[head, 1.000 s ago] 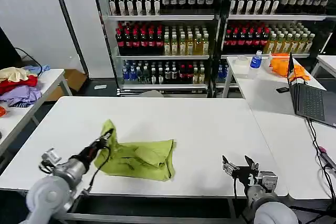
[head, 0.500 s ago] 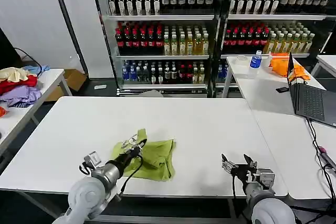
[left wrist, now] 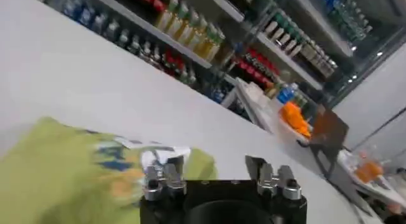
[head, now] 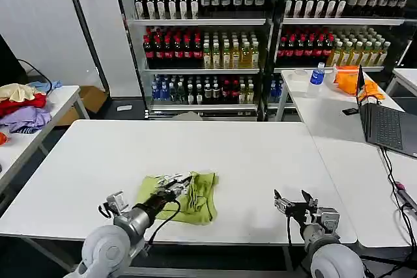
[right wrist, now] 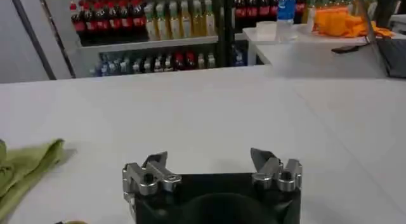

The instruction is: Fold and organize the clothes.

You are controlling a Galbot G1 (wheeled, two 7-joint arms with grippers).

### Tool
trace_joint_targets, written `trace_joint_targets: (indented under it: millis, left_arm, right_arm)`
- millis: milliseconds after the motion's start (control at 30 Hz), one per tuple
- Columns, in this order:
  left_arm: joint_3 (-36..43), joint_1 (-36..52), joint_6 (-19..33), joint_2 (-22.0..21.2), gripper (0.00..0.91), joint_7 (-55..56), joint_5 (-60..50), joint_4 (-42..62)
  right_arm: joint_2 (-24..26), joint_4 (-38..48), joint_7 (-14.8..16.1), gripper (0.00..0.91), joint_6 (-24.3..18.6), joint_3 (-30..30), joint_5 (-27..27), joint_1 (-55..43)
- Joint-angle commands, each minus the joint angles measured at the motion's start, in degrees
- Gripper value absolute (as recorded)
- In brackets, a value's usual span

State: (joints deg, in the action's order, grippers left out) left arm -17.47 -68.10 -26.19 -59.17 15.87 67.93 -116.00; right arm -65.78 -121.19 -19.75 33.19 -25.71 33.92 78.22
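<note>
One pile of red, purple and cream garments [head: 23, 105] sits on the side table at your far left, well apart from the work. Moving right, your left arm reaches in low from the near edge of the white table [head: 260, 154], and your left end effector [head: 174, 185] lies over the lime yellow-green T-shirt [head: 202, 193], which rests bunched and partly folded on the near half of the table, a little left of centre. From your left wrist view the shirt [left wrist: 57, 168] fills the space just beside and under the left end effector [left wrist: 212, 171], with a white printed patch showing on the cloth; the two fingers [left wrist: 166, 176] stand apart with table showing between them, so it is spread and pinching nothing that you can make out. Further right, your right end effector [head: 294, 201] hovers near the front edge of the table, well apart from the shirt. Your right wrist view shows the right end effector [right wrist: 209, 160] with its fingers [right wrist: 155, 160] spread wide over bare table, and a corner of the shirt [right wrist: 28, 165] off to one side. At your far right a laptop [head: 384, 125] stands open on the adjoining table, and shelves of bottles [head: 202, 50] line the back wall.
</note>
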Motion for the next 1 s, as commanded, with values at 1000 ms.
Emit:
trace_joint_targets:
  millis: [1000]
  left_arm:
    - [-7.7, -0.5, -6.6, -0.5, 0.907, -6.2, 4.1, 13.5]
  right_arm:
    - [0.1, 0.7, -0.4, 0.907, -0.1, 0.1, -0.2, -0.9]
